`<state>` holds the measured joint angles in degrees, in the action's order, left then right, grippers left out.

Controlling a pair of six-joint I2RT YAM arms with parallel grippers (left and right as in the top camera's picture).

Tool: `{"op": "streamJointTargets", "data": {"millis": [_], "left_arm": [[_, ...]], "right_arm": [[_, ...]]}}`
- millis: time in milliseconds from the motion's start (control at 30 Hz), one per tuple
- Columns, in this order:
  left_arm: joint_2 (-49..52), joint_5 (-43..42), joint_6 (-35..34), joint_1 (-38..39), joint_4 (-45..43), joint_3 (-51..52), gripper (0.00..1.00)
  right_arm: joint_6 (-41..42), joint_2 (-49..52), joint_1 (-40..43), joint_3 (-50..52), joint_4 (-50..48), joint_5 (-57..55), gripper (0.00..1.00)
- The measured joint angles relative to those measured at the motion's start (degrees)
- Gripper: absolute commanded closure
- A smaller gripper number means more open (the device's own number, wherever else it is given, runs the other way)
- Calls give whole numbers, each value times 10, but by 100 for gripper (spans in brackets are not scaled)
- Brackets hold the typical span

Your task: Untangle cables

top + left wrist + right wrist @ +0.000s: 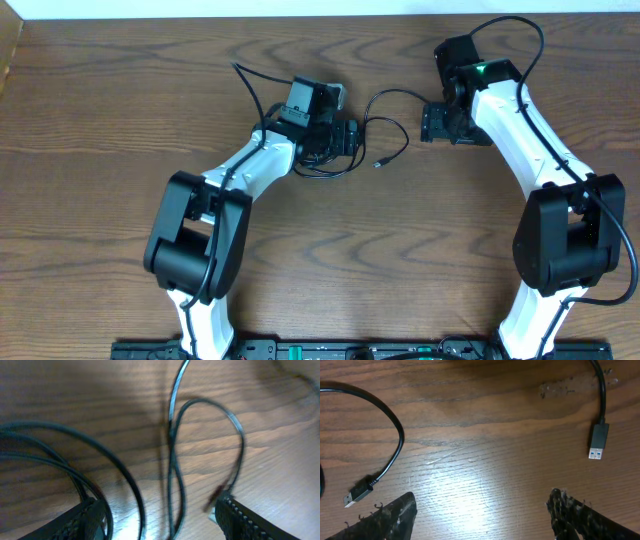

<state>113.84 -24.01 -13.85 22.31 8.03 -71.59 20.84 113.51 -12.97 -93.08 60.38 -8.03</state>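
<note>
Apparently the work is at its start, because the cables (171, 460) lie in crossed loops on the table (120, 120) between the two arms, and nothing is lifted. In the left wrist view the left gripper (160, 505) hangs low over the knot with its jaws spread. Several thin dark strands run up between its fingers (235, 512), none of them pinched. That placement reads as a choice of strand: the jaws straddle the place where one loop crosses another, so a pinch there could lift one line off the other.

The right gripper (481, 497) is also released and empty, with bare wood between its fingers. It sits at the far side of the tangle, near two loose ends. One plug (598, 440) with a blue insert lies ahead to one side, and a second plug (359, 494) lies close by the other finger. Waiting near free ends makes sense, since an end has to be drawn back through a loop to undo a crossing.

Only dark cords can be made out, and a pale one is not clear in any view. Which plug belongs to which cord cannot be told either. The risk is that the left jaws catch two strands at once.
</note>
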Motion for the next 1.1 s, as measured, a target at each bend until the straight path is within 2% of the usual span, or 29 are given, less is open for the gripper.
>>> {"op": "streamJointTargets", "data": {"millis": [333,533,900,1000,1100], "left_arm": [[28,1,-14,0,-4,0,25],[28,2,-17,1,-2,0,39],[27,42,-25,11,26,-2,49],[27,66,-27,20,32,-3,57],[26,97,-27,31,40,-4,72]], "right_arm": [[0,0,0,0,0,0,19],[0,0,0,0,0,0,19],[0,0,0,0,0,0,19],[0,0,0,0,-1,0,19],[0,0,0,0,-1,0,19]]}}
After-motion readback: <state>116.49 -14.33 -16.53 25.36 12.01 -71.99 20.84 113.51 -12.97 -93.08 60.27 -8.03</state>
